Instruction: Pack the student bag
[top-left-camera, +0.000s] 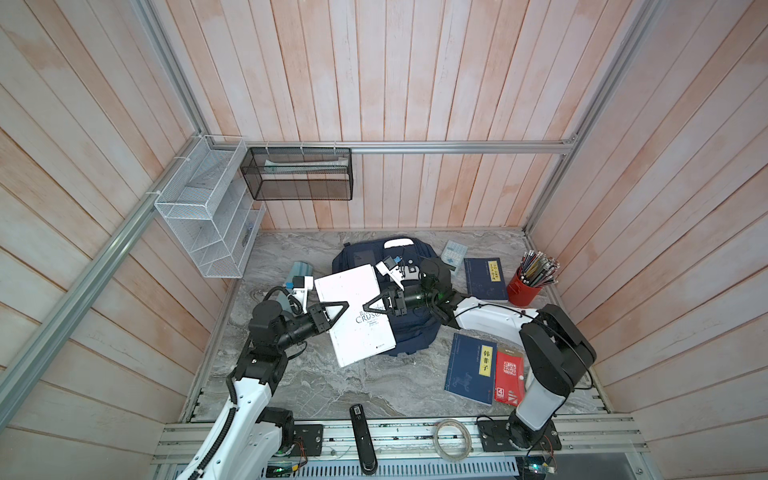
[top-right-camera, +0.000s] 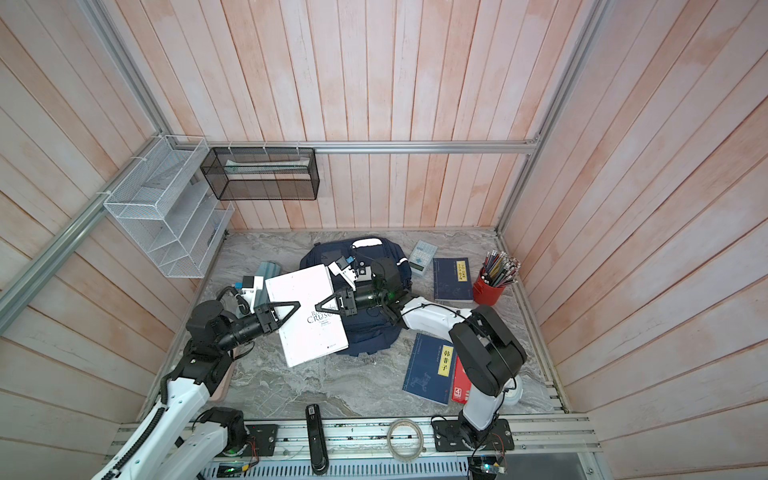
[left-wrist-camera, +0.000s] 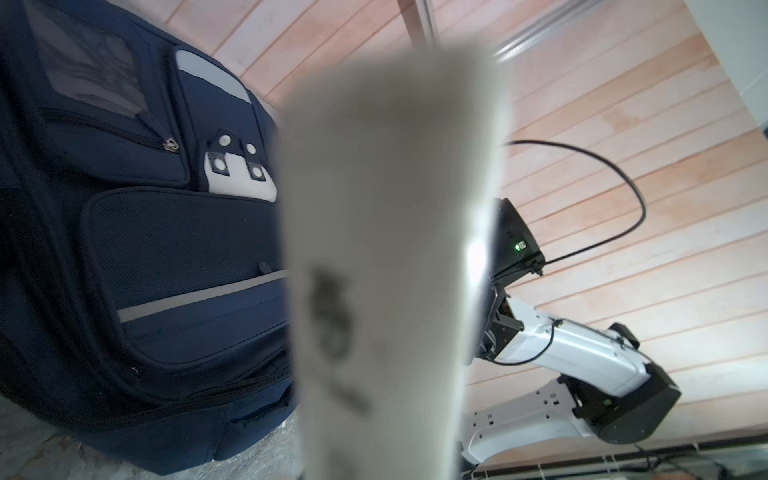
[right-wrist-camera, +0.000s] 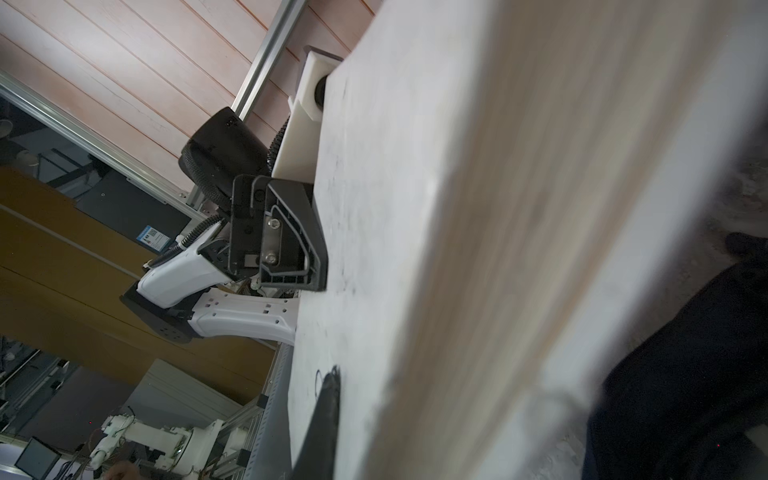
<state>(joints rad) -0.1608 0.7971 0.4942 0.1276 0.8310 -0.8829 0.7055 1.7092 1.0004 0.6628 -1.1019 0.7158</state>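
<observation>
The bag (top-left-camera: 415, 332) lies flat on the table (top-left-camera: 332, 386), partly under the white book (top-left-camera: 353, 328). The left gripper (top-left-camera: 338, 309) pinches one long edge of the book and the right gripper (top-left-camera: 372, 306) the opposite edge, both clamped on it. If the arms pull unevenly, the cover could bend or slip free, and since no open mouth shows on the bag, the book might slide off onto the table.
</observation>
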